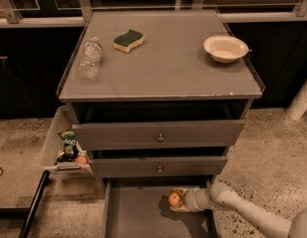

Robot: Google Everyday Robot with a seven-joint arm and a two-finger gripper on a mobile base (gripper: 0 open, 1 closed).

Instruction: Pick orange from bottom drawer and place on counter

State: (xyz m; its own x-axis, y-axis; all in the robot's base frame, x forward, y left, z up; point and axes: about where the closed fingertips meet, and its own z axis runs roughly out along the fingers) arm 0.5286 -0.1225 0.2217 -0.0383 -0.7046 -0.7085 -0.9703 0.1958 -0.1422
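Note:
The orange (174,198) sits between the fingers of my gripper (179,200), over the right part of the open bottom drawer (133,212). My arm reaches in from the lower right. The gripper is shut on the orange and appears to hold it just above the drawer floor, where it casts a shadow. The grey counter (163,68) lies above the two knobbed drawers.
On the counter are a plastic water bottle (89,58) at the left, a green and yellow sponge (128,39) and a white bowl (226,48) at the right. A side bin (49,148) at the cabinet's left holds snack packets and a small reddish item (81,158).

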